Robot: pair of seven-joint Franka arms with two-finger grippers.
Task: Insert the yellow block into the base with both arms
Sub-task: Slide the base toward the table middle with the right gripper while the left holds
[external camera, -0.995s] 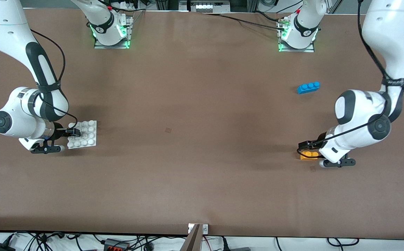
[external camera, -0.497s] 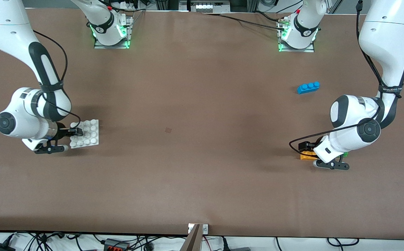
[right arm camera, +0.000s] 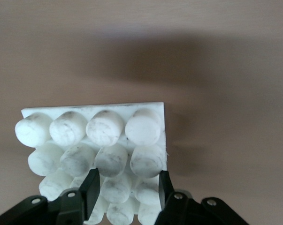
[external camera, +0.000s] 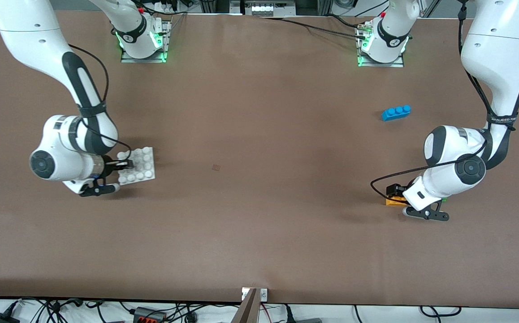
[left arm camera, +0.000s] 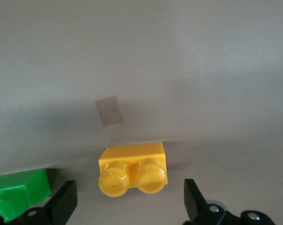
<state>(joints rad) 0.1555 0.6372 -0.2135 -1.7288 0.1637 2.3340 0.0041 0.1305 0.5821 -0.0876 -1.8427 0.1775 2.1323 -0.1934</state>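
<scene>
Yellow block (left arm camera: 133,169) on the table at the left arm's end, straddled by the wide-spread left gripper (left arm camera: 129,206); worth centring and lowering squarely before pinching, clear of the green brick (left arm camera: 18,192) beside it. Base (external camera: 137,166) pinched at one edge by the right gripper (right arm camera: 127,190), best kept level.

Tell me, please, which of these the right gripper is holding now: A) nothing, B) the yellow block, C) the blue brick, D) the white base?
D: the right gripper is shut on the edge of the white base, carrying it above the table.
</scene>
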